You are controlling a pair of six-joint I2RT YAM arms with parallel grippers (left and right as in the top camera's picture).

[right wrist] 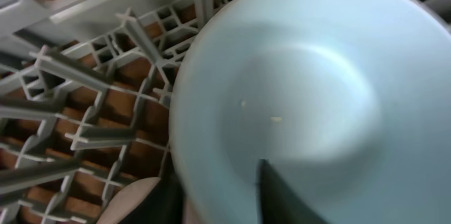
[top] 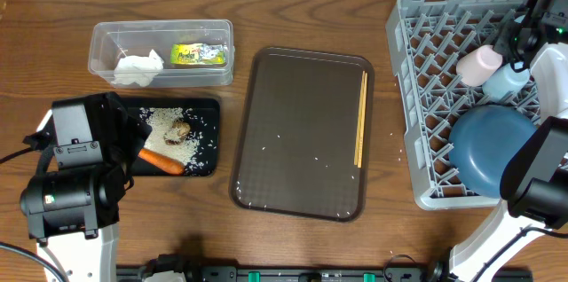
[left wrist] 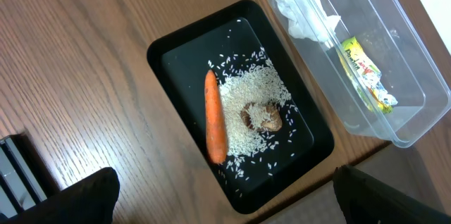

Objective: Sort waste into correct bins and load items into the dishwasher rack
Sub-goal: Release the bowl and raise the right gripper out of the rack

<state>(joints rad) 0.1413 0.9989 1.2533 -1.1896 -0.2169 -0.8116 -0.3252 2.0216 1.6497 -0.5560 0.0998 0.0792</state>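
i am holding my left gripper [left wrist: 229,199] above the black tray [left wrist: 163,53], which is sitting near the desk's left edge toward the front, and its fingers [left wrist: 88,196] are standing wide apart with nothing between them. on that tray the carrot [left wrist: 215,118] is lying toward the tray's front edge, touching the spread of white rice [left wrist: 246,90], and the brown food lump [left wrist: 262,118] is sitting in the middle of the rice. just behind the tray, toward the desk's back-left corner, the clear tub [left wrist: 405,122] is holding the crumpled white tissue [left wrist: 304,14] at its left end and the green-yellow wrapper [left wrist: 366,76] toward its right end. the dark-brown serving tray [top: 302,131] is lying in the middle of the desk, and the chopsticks [top: 360,118] are lying together along its right rim. the grey rack [top: 426,96] is taking up the desk's right edge. my right gripper [right wrist: 215,201] is reaching down into the rack's back half at the pale-blue bowl [right wrist: 303,76], with one dark finger [right wrist: 282,192] showing over the bowl's inside close to its rim; i cannot tell whether the jaws are clamping that rim or only straddling it. the whitish-pink cup [top: 477,63] is lying on the pegs just beside the bowl, and the large blue plate [top: 486,144] is resting in the rack's front part, near the desk's front-right corner.
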